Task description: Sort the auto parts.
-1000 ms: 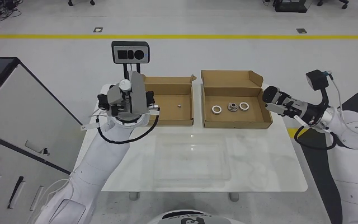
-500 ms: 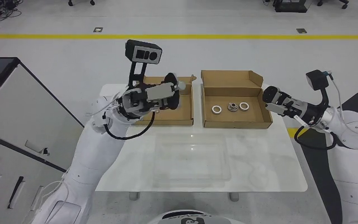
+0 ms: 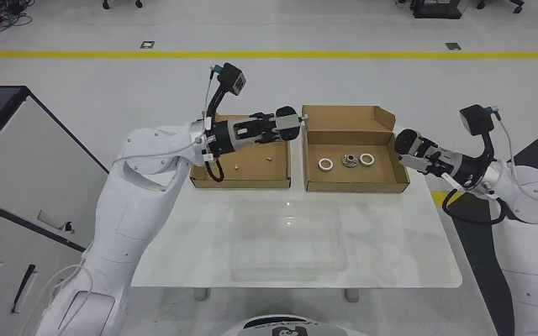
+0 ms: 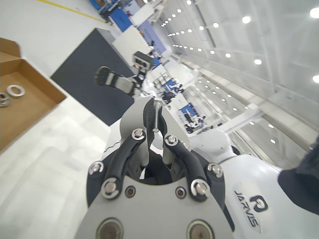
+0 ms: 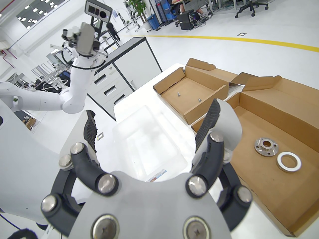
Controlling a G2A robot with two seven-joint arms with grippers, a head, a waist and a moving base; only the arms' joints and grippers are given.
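Observation:
My left gripper (image 4: 155, 115) is shut on a small threaded bolt (image 4: 156, 116), held lengthwise between the pads. In the top view the left gripper (image 3: 286, 120) hangs above the right rim of the left cardboard box (image 3: 206, 172), which holds two small bolts (image 3: 269, 154). The right cardboard box (image 3: 395, 172) contains a ring (image 3: 325, 164), a flange (image 3: 348, 160) and another ring (image 3: 367, 158). My right gripper (image 5: 153, 110) is open with nothing in it and stays at the right box's right edge (image 3: 402, 144).
A clear plastic tray (image 3: 286, 244) lies on the white table (image 3: 395, 252) in front of the boxes. A grey cabinet (image 3: 42, 176) stands left of the table. Both boxes have raised flaps at the back.
The left arm has swung from the table's back left corner rightward across the left box, its wrist turning to point at the right box. The right arm has kept still.

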